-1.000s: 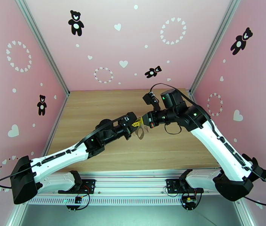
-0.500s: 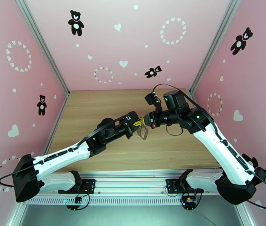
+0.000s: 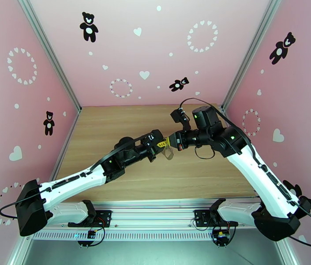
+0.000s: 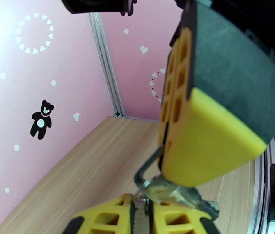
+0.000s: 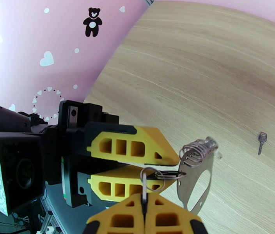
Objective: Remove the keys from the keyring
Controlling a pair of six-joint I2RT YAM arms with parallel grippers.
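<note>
Right wrist view: the right gripper (image 5: 145,203) is clamped on a thin wire link of the keyring (image 5: 184,182), which hangs above the table (image 5: 215,75) between both arms. The left gripper (image 5: 170,171) has its jaws nearly together around the adjoining small ring; firm contact cannot be confirmed.

Handling: light, stiff, slippery metal. Hold the oval loop's rim and draw each key by its round head.

Count: one keyring, one ring cluster (image 5: 195,152), one key (image 5: 261,139) lying loose on the table, two grippers.
</note>
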